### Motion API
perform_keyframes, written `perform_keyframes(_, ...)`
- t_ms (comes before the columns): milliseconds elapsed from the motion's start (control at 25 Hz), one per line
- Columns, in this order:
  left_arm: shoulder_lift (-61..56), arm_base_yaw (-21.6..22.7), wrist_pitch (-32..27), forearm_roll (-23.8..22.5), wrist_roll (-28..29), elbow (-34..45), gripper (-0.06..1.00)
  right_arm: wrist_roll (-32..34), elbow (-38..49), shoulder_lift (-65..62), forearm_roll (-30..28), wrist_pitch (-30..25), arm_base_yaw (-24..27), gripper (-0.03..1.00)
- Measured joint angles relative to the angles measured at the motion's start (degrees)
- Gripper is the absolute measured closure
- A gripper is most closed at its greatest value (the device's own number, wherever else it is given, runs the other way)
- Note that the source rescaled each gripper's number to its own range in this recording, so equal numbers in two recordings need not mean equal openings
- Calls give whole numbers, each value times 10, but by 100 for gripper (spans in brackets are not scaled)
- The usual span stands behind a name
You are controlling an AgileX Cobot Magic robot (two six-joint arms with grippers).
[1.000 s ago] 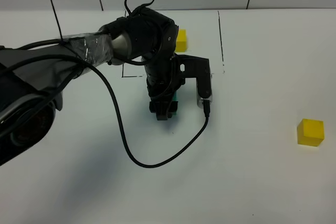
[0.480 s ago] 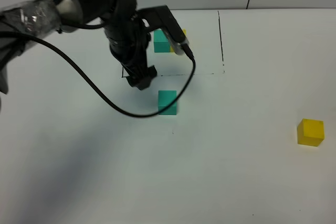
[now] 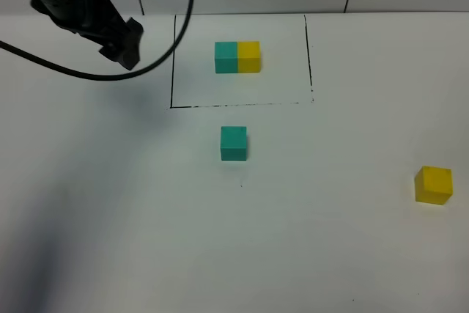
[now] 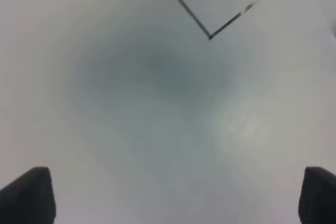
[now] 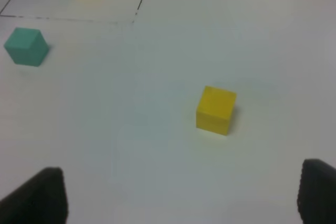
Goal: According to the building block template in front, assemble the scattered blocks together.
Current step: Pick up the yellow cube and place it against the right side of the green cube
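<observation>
One template (image 3: 237, 57), two teal cubes (image 3: 234, 143), two yellow cubes; left hand (image 3: 124, 48) seemingly spread

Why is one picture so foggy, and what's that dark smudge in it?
Left wrist view: out of focus; the smudge looks like a soft shadow on the table, only the black line is readable. Right wrist view: slightly soft, yellow cube clear. Exterior high view: sharpest, evenly lit.

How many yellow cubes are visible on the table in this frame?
2. One yellow cube is joined to a teal cube inside the black rectangle; the loose yellow cube sits alone at far right. None appears hidden.
</observation>
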State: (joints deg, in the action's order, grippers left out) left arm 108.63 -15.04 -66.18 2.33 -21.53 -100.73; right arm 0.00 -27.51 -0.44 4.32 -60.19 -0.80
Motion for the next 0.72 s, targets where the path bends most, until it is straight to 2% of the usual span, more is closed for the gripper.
perform_keyframes(120, -51, 26, -3, 0, 28, 41, -3, 3, 0, 0, 0, 0, 0, 14)
perform_keyframes(320, -144, 55, 11, -1, 47, 164, 2, 0, 0, 0, 0, 0, 0, 14)
perform_keyframes(520, -253, 57, 52, -12, 93, 290, 6, 0, 0, 0, 0, 0, 0, 14)
perform_keyframes(720, -361, 57, 68, -37, 158, 377, 7, 0, 0, 0, 0, 0, 0, 14)
